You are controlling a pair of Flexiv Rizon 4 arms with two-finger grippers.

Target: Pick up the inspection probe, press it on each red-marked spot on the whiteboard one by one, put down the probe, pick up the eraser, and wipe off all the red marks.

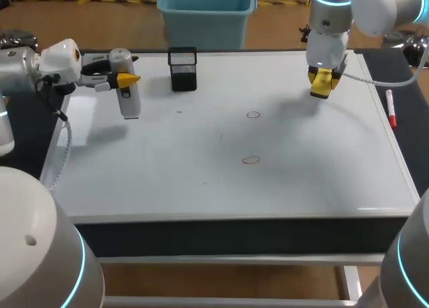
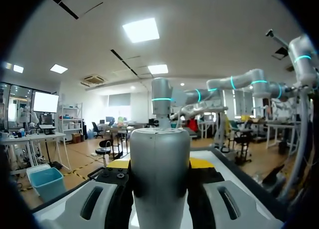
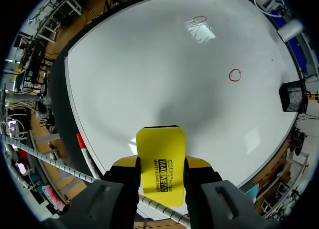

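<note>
Yellow-tipped right gripper [image 3: 160,161] clamps a yellow rectangular eraser [image 3: 160,144] above the whiteboard's [image 1: 301,174] two o'clock. At ten o'clock the left gripper [image 1: 127,78] clasps a grey cylindrical probe [image 1: 129,105].

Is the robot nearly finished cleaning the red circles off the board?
Not yet. The right tool holds the yellow eraser above the whiteboard. The left tool holds the probe, not put down. The far red circle and near red circle are left to wipe.

Probe [image 2: 159,179] base cut off (left wrist view), yellow fingertips [image 2: 201,163] half hidden
</note>
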